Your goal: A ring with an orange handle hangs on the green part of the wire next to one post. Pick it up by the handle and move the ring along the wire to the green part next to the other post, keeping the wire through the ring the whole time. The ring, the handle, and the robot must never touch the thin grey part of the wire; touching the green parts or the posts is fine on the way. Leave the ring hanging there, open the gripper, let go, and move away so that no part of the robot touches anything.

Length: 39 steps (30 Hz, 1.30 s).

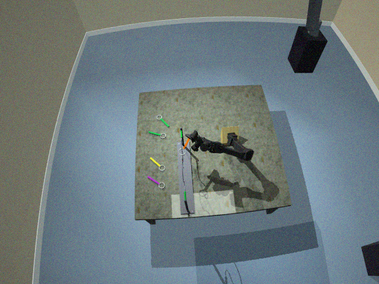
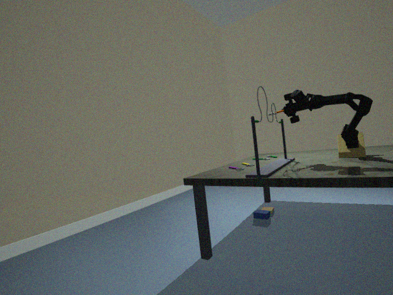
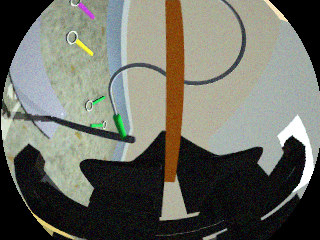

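Observation:
My gripper (image 1: 191, 139) (image 2: 285, 111) (image 3: 167, 134) is shut on the orange handle (image 1: 186, 142) (image 2: 279, 111) (image 3: 174, 87) of the ring (image 1: 182, 151) (image 2: 272, 113). It holds the ring high above the table, on the curled grey wire (image 2: 261, 101) (image 3: 230, 60) a little short of the far post (image 2: 283, 139). The far green part (image 1: 181, 133) (image 3: 120, 124) lies below and to the left. The near post (image 2: 255, 145) carries the other green part (image 1: 185, 194). I cannot tell whether ring and wire touch.
Several spare rings lie on the table left of the wire's grey base strip (image 1: 183, 180): two with green handles (image 1: 164, 122) (image 1: 154, 133), one yellow (image 1: 155, 161), one purple (image 1: 153, 180). The arm stands on a wooden block (image 1: 228, 131) (image 2: 349, 152). Small blocks (image 2: 263, 214) lie on the floor.

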### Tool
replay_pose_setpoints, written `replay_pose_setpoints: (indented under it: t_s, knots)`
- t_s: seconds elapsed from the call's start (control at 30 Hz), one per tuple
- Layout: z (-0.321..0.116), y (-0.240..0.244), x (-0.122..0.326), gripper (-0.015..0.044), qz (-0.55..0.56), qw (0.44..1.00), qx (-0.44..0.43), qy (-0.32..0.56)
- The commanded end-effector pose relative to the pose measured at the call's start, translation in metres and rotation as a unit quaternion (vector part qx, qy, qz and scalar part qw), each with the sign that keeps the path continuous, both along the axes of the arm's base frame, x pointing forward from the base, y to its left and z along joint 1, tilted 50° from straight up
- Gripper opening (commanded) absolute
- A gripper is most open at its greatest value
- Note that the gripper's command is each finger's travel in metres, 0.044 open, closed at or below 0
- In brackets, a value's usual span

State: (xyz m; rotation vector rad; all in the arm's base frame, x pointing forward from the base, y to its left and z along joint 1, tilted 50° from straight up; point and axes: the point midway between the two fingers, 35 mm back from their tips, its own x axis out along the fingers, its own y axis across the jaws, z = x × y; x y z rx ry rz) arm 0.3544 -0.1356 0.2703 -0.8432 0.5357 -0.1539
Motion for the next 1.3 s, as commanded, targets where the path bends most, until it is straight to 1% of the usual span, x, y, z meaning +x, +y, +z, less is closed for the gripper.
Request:
replay_pose_setpoints:
  t_s: [0.0,0.2,0.5,0.9,1.27]
  knots:
    - [0.007,-0.005,0.0,-0.015,-0.003,1.0,-0.019,0.0]
    - [0.012,-0.008,0.0,-0.015,-0.003,1.0,-0.019,0.0]
    - [0.012,-0.006,0.0,-0.015,-0.002,1.0,0.028,-0.001]
    - [0.002,0.004,0.0,-0.015,-0.001,0.989,0.145,-0.006]
    - [-0.006,0.019,0.001,-0.015,0.0,0.964,0.267,-0.01]
